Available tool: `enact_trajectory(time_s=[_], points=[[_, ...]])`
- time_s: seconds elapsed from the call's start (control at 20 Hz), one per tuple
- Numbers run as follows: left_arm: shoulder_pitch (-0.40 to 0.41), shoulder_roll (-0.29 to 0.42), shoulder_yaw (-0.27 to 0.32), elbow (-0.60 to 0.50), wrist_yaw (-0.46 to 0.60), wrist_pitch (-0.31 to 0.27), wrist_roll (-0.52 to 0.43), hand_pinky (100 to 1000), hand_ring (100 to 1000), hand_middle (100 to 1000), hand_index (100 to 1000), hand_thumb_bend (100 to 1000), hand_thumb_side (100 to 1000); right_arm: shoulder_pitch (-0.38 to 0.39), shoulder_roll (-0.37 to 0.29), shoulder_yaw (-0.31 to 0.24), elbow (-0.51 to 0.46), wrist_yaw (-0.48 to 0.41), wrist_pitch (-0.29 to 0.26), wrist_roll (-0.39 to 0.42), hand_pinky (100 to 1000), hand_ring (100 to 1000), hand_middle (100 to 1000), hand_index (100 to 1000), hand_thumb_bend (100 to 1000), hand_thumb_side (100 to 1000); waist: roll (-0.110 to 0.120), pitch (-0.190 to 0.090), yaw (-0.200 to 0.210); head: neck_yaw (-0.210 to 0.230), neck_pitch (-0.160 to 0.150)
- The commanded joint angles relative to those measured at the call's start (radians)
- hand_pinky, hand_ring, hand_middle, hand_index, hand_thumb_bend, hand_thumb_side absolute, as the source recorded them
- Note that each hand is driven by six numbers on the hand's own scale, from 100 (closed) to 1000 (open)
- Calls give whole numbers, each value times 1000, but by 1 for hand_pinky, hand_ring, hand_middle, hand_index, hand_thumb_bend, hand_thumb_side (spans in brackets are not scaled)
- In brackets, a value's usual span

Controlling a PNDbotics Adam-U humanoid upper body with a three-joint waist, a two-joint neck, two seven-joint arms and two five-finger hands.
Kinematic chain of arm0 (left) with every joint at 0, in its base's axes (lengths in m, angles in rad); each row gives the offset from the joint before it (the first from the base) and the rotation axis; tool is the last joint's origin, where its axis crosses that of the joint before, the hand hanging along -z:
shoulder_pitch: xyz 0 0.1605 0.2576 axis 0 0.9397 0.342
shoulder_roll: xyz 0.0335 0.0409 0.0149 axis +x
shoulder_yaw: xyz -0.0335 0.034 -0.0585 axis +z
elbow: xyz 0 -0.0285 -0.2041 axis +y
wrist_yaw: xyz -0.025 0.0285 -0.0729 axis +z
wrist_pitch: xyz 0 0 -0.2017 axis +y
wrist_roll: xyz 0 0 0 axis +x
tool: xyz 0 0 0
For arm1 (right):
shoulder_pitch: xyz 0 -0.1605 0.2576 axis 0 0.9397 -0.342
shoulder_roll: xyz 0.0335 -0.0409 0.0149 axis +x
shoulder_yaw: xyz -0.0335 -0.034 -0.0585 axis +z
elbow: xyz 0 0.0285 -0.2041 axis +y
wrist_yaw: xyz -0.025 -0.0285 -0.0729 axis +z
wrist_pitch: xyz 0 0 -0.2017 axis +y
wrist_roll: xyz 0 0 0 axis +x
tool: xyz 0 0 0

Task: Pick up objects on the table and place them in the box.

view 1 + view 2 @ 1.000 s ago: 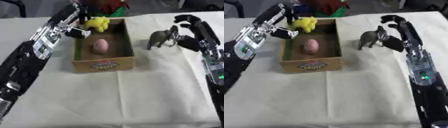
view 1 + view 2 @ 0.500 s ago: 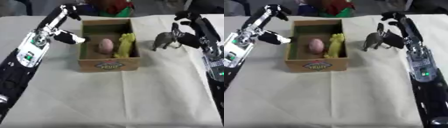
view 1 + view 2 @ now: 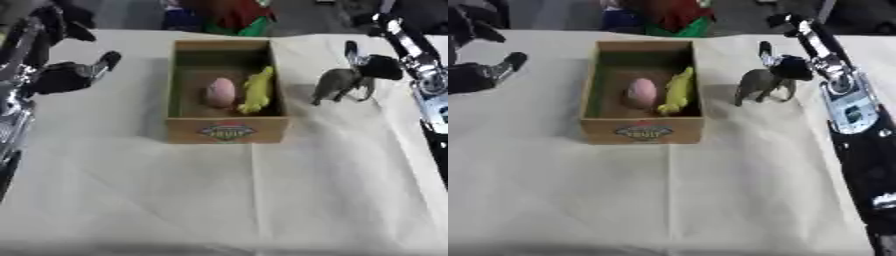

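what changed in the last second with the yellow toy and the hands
The left hand let go of the yellow toy, which now lies in the box beside the pink egg, and drew back left. The right hand stays at the grey elephant.

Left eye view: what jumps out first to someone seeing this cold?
The wooden box at the table's centre, holding a pink egg-shaped thing and a yellow toy side by side. Right of it a grey elephant figure stands on the cloth with the right hand at its far side. The left hand hangs open, left of the box.
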Motion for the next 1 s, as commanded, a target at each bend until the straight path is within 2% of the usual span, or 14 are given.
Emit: enact_trajectory(time_s=[0.05, 0.4, 0.65, 0.85, 0.95, 1.0], points=[[31, 13, 51, -53, 19, 12, 36, 721, 584, 584, 709, 505, 100, -43, -53, -2, 79, 80, -30, 58, 922, 1000, 833, 887, 100, 246, -1, -19, 2, -11, 5], [94, -12, 80, -71, 25, 29, 60, 718, 578, 576, 705, 498, 100, -52, -65, -31, 171, 187, -50, 85, 934, 1000, 847, 899, 100, 288, -3, -20, 5, -13, 5], [99, -22, 79, -72, 25, 32, 54, 718, 577, 575, 704, 496, 100, -53, -58, -31, 187, 237, -70, 97, 942, 1000, 857, 908, 100, 310, -2, -20, 5, -13, 5], [103, -26, 78, -71, 23, 33, 48, 718, 577, 575, 705, 493, 100, -51, -53, -23, 189, 266, -102, 136, 944, 1000, 863, 912, 112, 324, 0, -20, 5, -12, 5], [105, -28, 78, -70, 23, 34, 46, 717, 576, 574, 703, 492, 100, -50, -52, -21, 186, 281, -114, 159, 929, 984, 846, 904, 134, 343, 1, -20, 5, -13, 5], [106, -30, 77, -70, 23, 34, 45, 717, 576, 574, 703, 491, 100, -48, -51, -22, 184, 289, -117, 166, 897, 940, 803, 893, 131, 357, 1, -20, 4, -12, 5]])
